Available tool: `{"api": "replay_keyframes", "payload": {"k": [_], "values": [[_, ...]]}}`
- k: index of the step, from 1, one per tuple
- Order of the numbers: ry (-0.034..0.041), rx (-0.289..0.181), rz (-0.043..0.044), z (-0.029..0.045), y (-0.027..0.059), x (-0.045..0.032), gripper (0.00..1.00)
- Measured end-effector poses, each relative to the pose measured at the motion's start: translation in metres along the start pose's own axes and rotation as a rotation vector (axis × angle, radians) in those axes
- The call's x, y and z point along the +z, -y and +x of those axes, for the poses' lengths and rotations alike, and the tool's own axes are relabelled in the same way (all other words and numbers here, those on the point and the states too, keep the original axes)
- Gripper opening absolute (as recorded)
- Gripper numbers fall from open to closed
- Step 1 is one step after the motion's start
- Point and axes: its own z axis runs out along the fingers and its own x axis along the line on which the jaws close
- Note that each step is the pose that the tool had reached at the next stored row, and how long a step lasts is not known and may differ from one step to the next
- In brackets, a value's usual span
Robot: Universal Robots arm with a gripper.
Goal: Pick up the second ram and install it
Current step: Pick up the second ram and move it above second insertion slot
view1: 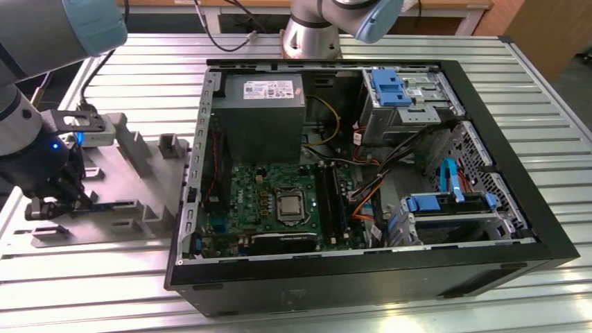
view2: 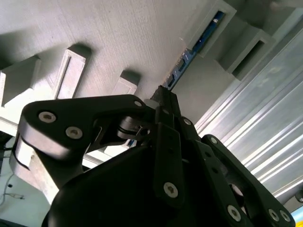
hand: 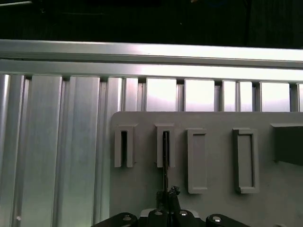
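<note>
Second wrist view: jaws pinch second ram [view2: 188, 56] @ edge.

- In the second wrist view, the second ram [view2: 187, 57] shows only as a thin edge, and its near end is hidden behind the gripper [view2: 165, 97].
- At the exterior view's left, the arm [view1: 28, 125] covers part of the grey fixture plate [view1: 138, 173].
</note>
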Motion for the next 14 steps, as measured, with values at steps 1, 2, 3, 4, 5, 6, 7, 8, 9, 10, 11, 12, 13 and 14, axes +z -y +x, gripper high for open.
{"api": "replay_keyframes", "payload": {"k": [1,2,3,4,5,6,7,8,9,10,11,12,13,14], "values": [[0.0007,0.017,0.0005,0.0,0.0,0.0001,0.11],[0.0015,0.034,0.0009,0.0,0.0,0.0002,0.11],[0.0022,0.049,0.0014,0.0,0.0,0.0002,0.11],[0.0023,0.053,0.0015,0.0,0.0,0.0002,0.11],[0.0024,0.053,0.0015,0.0,0.0,0.0003,0.11],[0.0024,0.053,0.0016,0.0,0.0,0.0003,0.11],[0.0025,0.053,0.0017,0.0,0.0,0.0003,0.11],[0.0025,0.053,0.0017,0.0,0.0,0.0003,0.11],[0.0024,0.05,0.0015,0.0,0.0,0.0003,0.11],[0.002,0.042,0.0012,0.0,0.0,0.0003,0.11],[0.0016,0.034,0.001,0.0001,0.0,0.0003,0.11],[0.0014,0.029,0.0009,0.0001,0.0,0.0003,0.11],[0.0014,0.028,0.0009,0.0001,0.0,0.0003,0.11],[0.0013,0.028,0.0009,0.0001,0.0,0.0003,0.11]]}}
